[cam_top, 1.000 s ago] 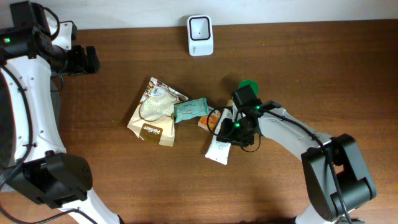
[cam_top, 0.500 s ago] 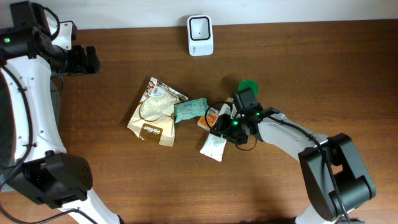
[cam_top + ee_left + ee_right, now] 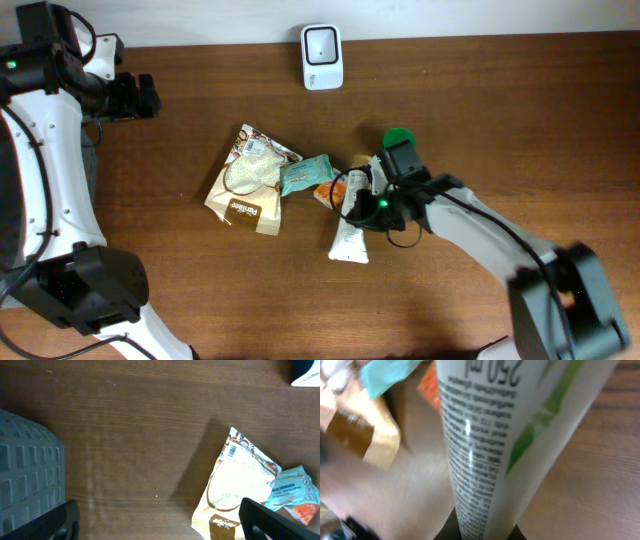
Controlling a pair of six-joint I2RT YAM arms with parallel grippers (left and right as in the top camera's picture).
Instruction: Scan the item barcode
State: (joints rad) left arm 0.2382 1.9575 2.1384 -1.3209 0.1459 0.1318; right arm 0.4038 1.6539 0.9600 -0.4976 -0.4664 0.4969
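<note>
The right gripper (image 3: 368,200), jaws just closed, is clamping the tube (image 3: 350,238) well apart from the scanner (image 3: 322,56); carrying it there is becoming possible. The left gripper (image 3: 140,95) is idling, jaws apart.

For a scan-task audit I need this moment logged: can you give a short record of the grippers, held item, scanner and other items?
left gripper: open, empty
right gripper: shut on white tube
white tube: printed text, green stripe, beside orange packet
barcode scanner: far table edge, apart from tube
other items: beige pouch, teal packet
</note>
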